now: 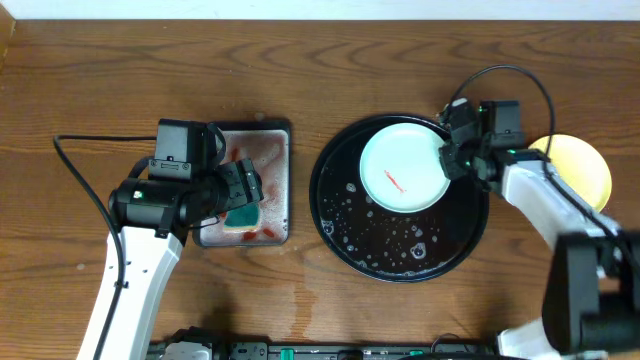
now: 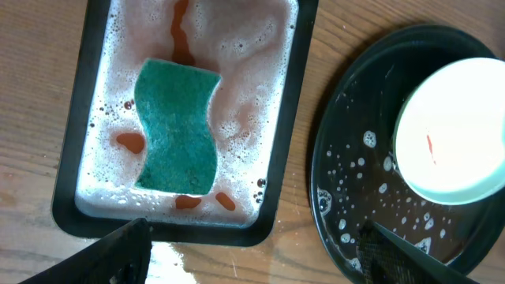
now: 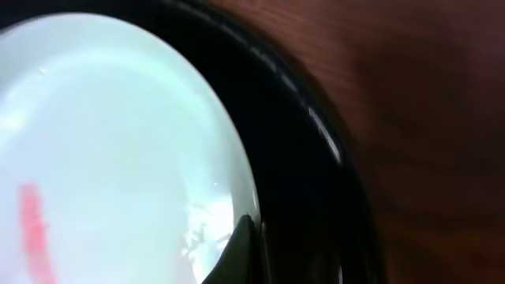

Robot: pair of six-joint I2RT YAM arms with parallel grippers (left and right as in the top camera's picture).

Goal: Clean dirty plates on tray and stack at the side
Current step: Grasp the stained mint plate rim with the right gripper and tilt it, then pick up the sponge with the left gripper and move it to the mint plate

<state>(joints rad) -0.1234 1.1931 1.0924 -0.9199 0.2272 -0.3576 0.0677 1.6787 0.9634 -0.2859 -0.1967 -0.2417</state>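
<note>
- A pale blue plate (image 1: 403, 165) is seen in the far middle part of the round black tray (image 1: 330, 215); a red streak (image 1: 396, 181) is left on its face, so it is judged not yet clean.
- The right gripper (image 1: 448, 158) is closed on that plate's right rim; in the right wrist view one fingertip (image 3: 237, 260) is seen lapped over the edge, so the plate is judged to be pinched.
- The left gripper (image 1: 243, 190) is held wide open above the small foam tray (image 2: 282, 150) on the left, with nothing gripped; the teal sponge (image 2: 177, 130) is seen in the suds just below.
- A yellow plate (image 1: 585, 165) is set on the table (image 1: 300, 60) right of the black tray, partly hidden by the right arm; it is taken to mark the stacking place.
- The step in hand is judged to be the shifting of the dirty plate for scrubbing.
- Next, the sponge is to be grasped by the left gripper and carried right to the streak, once the plate has been slid across the wet tray.
</note>
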